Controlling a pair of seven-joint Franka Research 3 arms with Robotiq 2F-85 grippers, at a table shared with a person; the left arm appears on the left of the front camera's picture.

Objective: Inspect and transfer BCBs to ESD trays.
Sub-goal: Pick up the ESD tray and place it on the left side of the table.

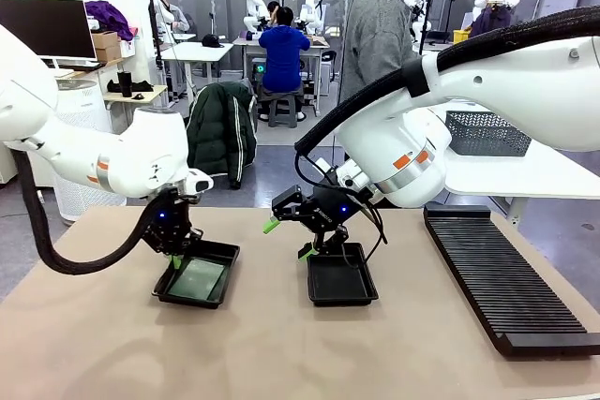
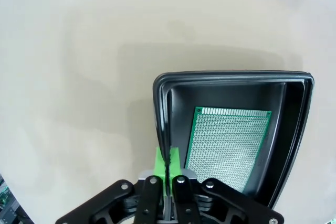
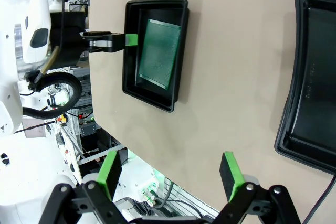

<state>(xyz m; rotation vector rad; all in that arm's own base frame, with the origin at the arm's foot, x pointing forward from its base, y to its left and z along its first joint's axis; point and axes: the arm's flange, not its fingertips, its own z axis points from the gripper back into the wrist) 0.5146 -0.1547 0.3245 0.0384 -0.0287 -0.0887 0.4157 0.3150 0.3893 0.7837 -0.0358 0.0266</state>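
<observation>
One BCB [image 2: 228,145] lies flat, speckled face up, on the floor of the left ESD tray [image 2: 231,75]. The left gripper [image 2: 168,160] sits at that tray's rim, its green pads clenched together; whether they pinch the tray's wall I cannot tell. The right ESD tray [image 1: 339,299] stands near it but apart, its bare black floor showing. Above its far left corner hovers the right gripper [image 1: 289,239], jaws spread wide and grasping nothing. A long black slotted rack [image 1: 506,278] lies farther right on the tan table [image 1: 281,353].
</observation>
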